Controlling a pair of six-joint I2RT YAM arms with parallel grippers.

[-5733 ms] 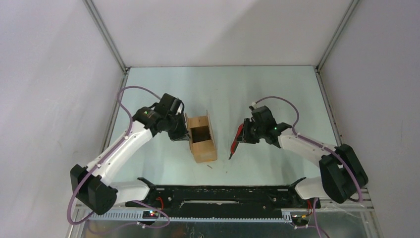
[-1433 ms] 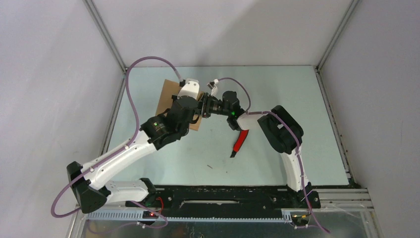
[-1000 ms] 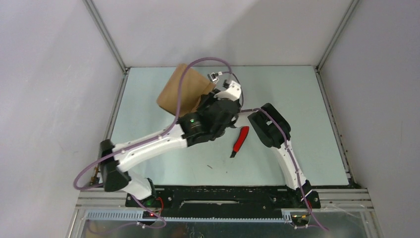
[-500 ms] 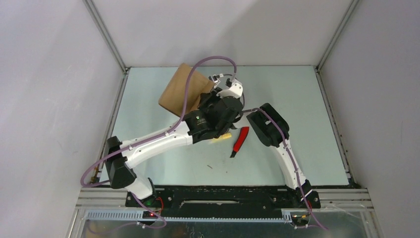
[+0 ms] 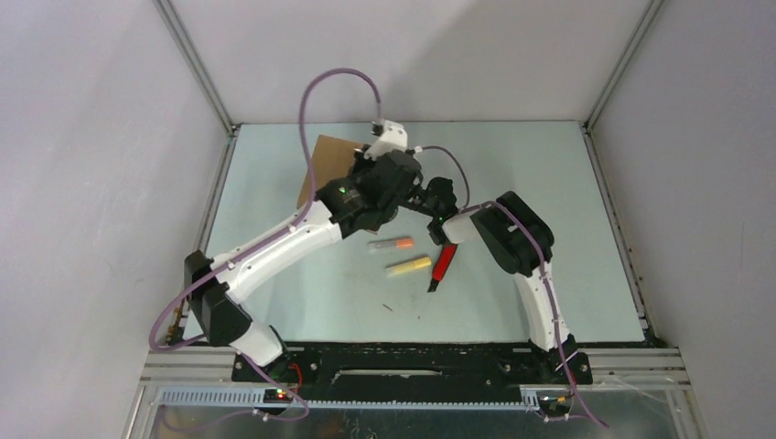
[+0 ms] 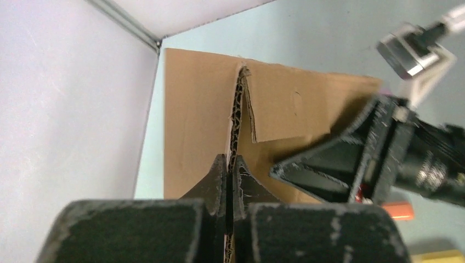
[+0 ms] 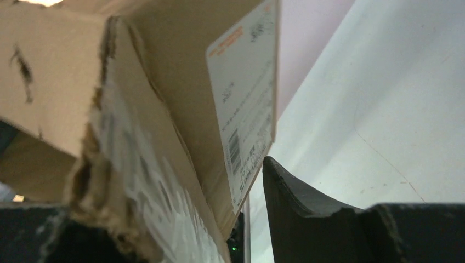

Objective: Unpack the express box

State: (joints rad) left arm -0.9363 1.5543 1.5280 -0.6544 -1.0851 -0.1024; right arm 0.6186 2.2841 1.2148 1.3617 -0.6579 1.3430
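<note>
Brown corrugated cardboard: the express box (image 5: 322,169), held clear of the table (image 5: 567,174). A plain face is turned up to the overhead camera, and a white shipping label (image 7: 247,93) shows on one side wall in the right wrist view. Position by the tools: it lies straight ahead of the left gripper (image 6: 227,164), whose jaws are clamped tight on a raw corrugated edge of one wall. Long axis: as far as the arm leaves it visible, it runs in line with those fingers and away from them. The right gripper (image 6: 285,170) comes in from the left gripper's right side, its jaws parted with the labelled wall between them. One finger (image 7: 307,213) sits just beside the label's lower corner; whether it presses or only brackets the wall cannot be told. Both arms are at the box, but only the left has a sure hold. Orientation: the torn open edge hangs above the right wrist camera, so the mouth is judged to point downward, toward the right gripper. Below both grippers, on their near side, lie an orange stick (image 5: 392,244), a blurred yellow stick (image 5: 409,266) and a red-and-black utility knife (image 5: 443,261), all on the table and apart from the box. Any further emptying would turn on the left wrist's tilt.
</note>
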